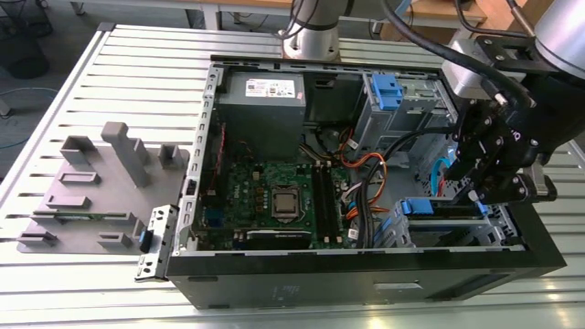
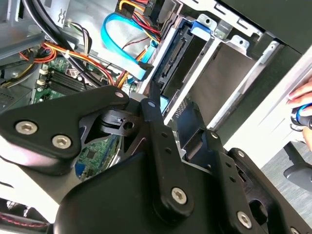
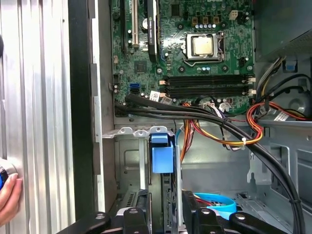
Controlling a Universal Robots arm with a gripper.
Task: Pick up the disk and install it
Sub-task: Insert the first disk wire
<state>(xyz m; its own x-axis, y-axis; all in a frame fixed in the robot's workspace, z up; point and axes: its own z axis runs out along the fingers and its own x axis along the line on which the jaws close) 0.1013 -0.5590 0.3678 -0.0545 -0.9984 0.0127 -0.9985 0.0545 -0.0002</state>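
Hanging over the computer case [image 1: 366, 274] at the exterior view's right, the gripper [image 1: 495, 195] sits directly above the disk [image 1: 448, 211]. The disk stands on edge in the drive cage [image 1: 407, 236], its long axis running across the view. In the second wrist view, the disk [image 2: 180, 58] lies straight ahead of the gripper [image 2: 168, 109]. In the first wrist view, its thin edge [image 3: 167, 200] lines up with the gripper [image 3: 165, 217], just beside the blue latch [image 3: 162, 155]. Whether the gripper clamps it, I cannot tell.
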